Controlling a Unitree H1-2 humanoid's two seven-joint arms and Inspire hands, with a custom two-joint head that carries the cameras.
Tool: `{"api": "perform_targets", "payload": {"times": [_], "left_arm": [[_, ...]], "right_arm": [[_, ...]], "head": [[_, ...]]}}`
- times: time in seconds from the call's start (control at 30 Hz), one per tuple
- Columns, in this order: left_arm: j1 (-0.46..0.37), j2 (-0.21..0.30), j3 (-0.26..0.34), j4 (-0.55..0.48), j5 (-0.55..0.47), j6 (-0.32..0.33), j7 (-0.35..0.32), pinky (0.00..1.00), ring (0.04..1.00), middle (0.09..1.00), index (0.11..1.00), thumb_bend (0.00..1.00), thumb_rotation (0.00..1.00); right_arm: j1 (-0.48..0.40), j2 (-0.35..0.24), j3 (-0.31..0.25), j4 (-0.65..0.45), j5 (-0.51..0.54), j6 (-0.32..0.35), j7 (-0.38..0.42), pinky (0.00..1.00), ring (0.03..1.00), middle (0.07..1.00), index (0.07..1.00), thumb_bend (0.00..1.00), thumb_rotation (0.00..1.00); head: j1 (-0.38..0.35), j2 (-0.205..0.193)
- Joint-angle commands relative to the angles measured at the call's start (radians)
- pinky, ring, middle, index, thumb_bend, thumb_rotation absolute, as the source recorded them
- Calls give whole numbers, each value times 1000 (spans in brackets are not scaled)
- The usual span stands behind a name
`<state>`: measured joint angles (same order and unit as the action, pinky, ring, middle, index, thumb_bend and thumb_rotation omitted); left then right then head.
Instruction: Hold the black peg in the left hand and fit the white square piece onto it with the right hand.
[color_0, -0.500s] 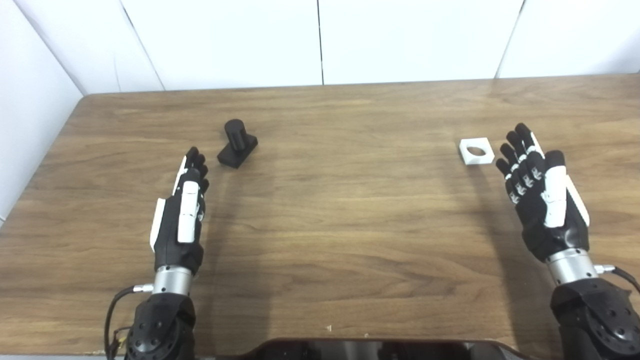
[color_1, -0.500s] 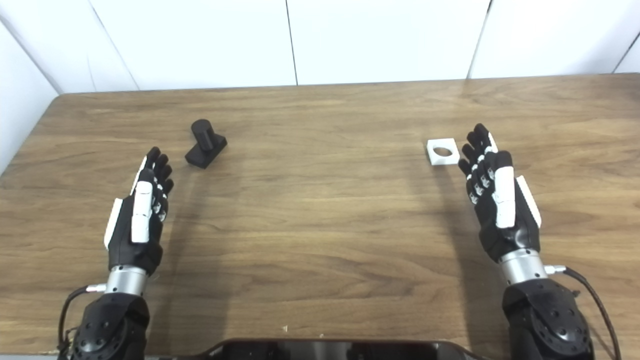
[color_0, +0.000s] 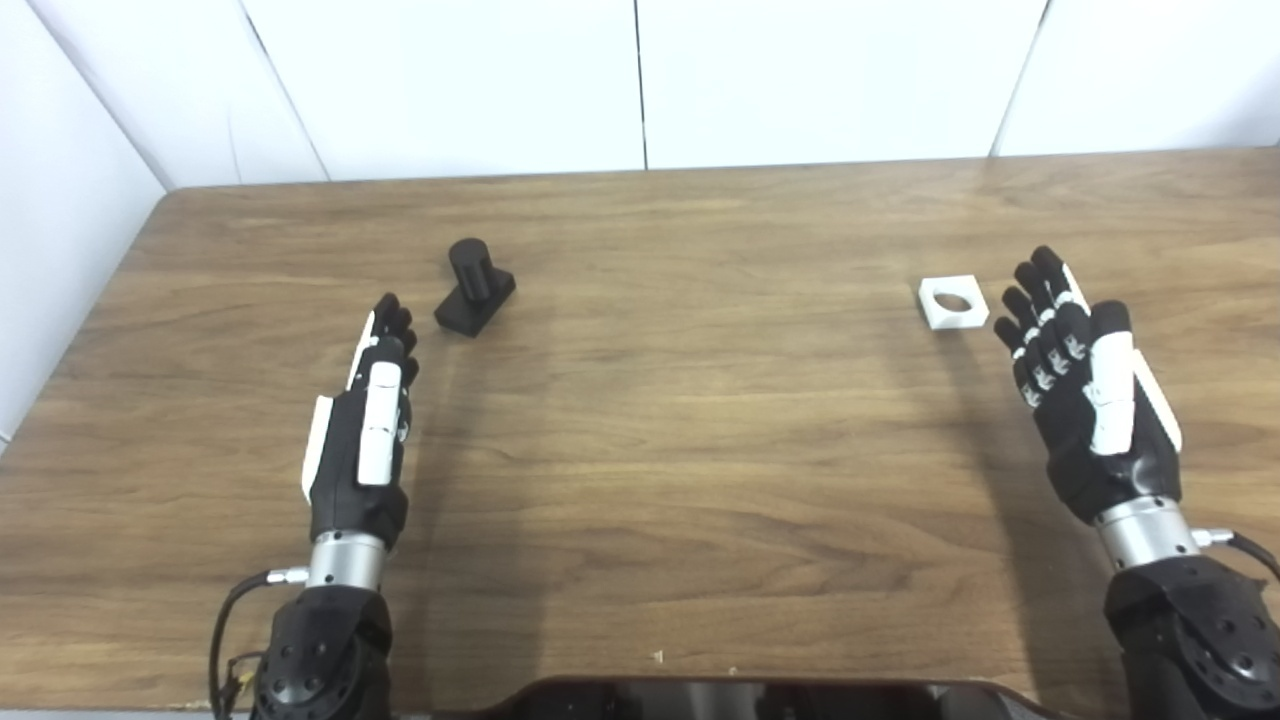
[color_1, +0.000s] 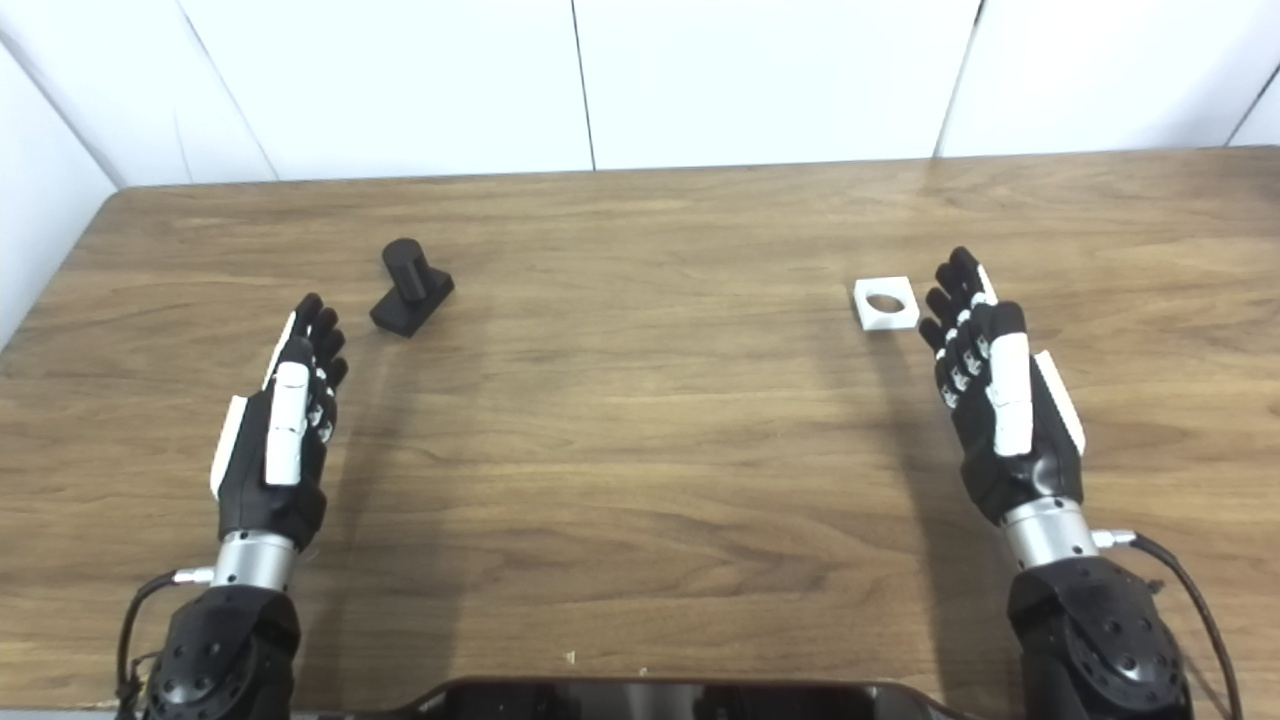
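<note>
Left hand (color_0: 362, 440): edge-on above the wooden table (color_0: 680, 420), fingers straight and close together pointing toward the far wall, thumb laid along the top; empty. Shell of glossy black plastic with white plates along thumb and outer edge, on a brushed metal wrist collar. Against the picture half a second back it has barely stirred, the fingertips lying a touch nearer the robot.

Right hand (color_0: 1085, 395): palm turned inward and up, fingers spread slightly and extended, thumb straight; holds nothing. Same black-and-white build, small printed marks on the finger segments. Position all but unchanged from the earlier picture, shifted very slightly right and down.

Black peg (color_0: 474, 288): a short matte cylinder standing on a rectangular black block, the block set at an angle to the table edge. It rests on the table just beyond and to the right of the left fingertips, not touched. Unmoved.

White square piece (color_0: 953, 303): flat matte white block with a round hole through its middle, lying flat on the table just left of the right fingertips, a narrow gap between them. Unmoved.

Table: brown wood-grain top, smooth, rounded far-left corner, backed by white wall panels (color_0: 640, 80) with thin dark seams.
</note>
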<state>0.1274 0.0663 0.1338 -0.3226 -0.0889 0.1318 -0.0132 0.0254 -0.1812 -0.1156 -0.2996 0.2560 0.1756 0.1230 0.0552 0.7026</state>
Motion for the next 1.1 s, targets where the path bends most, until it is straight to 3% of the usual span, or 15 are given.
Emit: {"api": "perform_targets", "payload": {"times": [0.0, 0.13, 0.3, 0.47, 0.57, 0.7, 0.87, 1.07], "left_arm": [[-5, 16, -12, -28, 72, -33, 18, 1000, 1000, 1000, 1000, 559, 900], [-10, 12, -29, -58, 250, 29, 78, 1000, 1000, 1000, 1000, 580, 834], [-25, 13, -45, -84, 431, 77, 123, 976, 999, 1000, 990, 578, 831], [-54, 23, -64, -110, 572, 139, 123, 996, 1000, 1000, 998, 652, 806], [-76, 32, -82, -113, 648, 182, 113, 1000, 1000, 1000, 1000, 640, 745], [-123, 37, -116, -89, 780, 240, 126, 976, 1000, 1000, 948, 654, 564], [-172, 47, -138, -34, 874, 261, 145, 964, 1000, 1000, 917, 730, 452], [-219, 66, -152, 32, 939, 281, 145, 975, 1000, 990, 869, 776, 426]], "right_arm": [[-24, -6, 0, -15, 6, -46, 16, 1000, 1000, 1000, 993, 654, 1000], [-22, -4, 1, -10, 10, -45, 18, 1000, 1000, 1000, 993, 661, 1000], [-22, 3, 6, 3, 4, -57, 15, 1000, 1000, 1000, 996, 651, 1000], [-13, 8, 12, 25, 9, -80, 22, 1000, 1000, 1000, 1000, 639, 1000], [-8, 13, 19, 37, 6, -90, 22, 1000, 1000, 1000, 999, 642, 1000], [-3, 18, 25, 47, -8, -99, 20, 994, 1000, 1000, 985, 658, 1000], [-2, 17, 27, 56, -13, -110, 24, 1000, 1000, 1000, 979, 666, 1000], [3, 21, 25, 54, -16, -113, 19, 1000, 1000, 1000, 971, 672, 1000]], "head": [[1, 1], [14, -2], [23, -8], [40, -58], [48, -84], [52, -95], [54, -101], [48, -106]]}}
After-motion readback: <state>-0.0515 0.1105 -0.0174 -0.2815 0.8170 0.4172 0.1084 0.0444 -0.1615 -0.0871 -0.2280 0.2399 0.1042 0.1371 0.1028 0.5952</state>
